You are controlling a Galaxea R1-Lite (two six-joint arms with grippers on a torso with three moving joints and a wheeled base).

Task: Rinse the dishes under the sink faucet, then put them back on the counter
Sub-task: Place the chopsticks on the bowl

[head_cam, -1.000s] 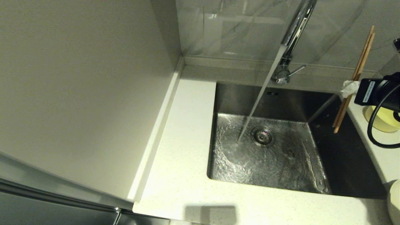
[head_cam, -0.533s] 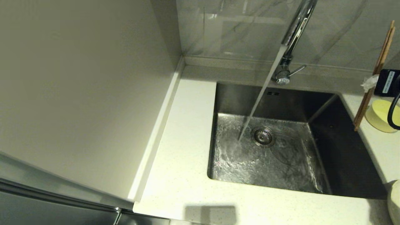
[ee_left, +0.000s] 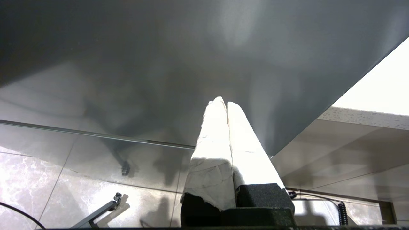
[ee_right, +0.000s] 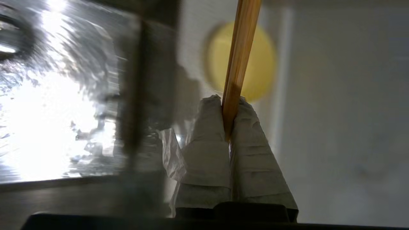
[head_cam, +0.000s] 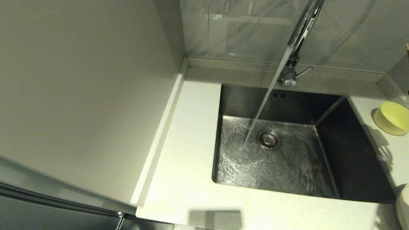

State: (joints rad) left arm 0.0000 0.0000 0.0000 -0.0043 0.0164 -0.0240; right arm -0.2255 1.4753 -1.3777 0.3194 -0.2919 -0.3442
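Pouring from the faucet point(head_cam: 298, 38), water runs into the sink point(head_cam: 281, 159) in the head view; the bowl point(head_cam: 391, 118) sits on the counter point(head_cam: 188, 179). Parked below, the left gripper point(ee_left: 226, 105) is closed on nothing. The right gripper point(ee_right: 229, 103) pinches the chopsticks point(ee_right: 239, 60) near their middle: light, stiff, wet-slick, likely to pivot.

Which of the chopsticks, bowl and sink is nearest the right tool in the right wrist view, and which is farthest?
1. chopsticks: clamped in the right tool itself.
2. bowl: straight ahead, just past the tool's tip.
3. sink: off to one side, its wet floor lying farthest.
The left tool is parked, shut.
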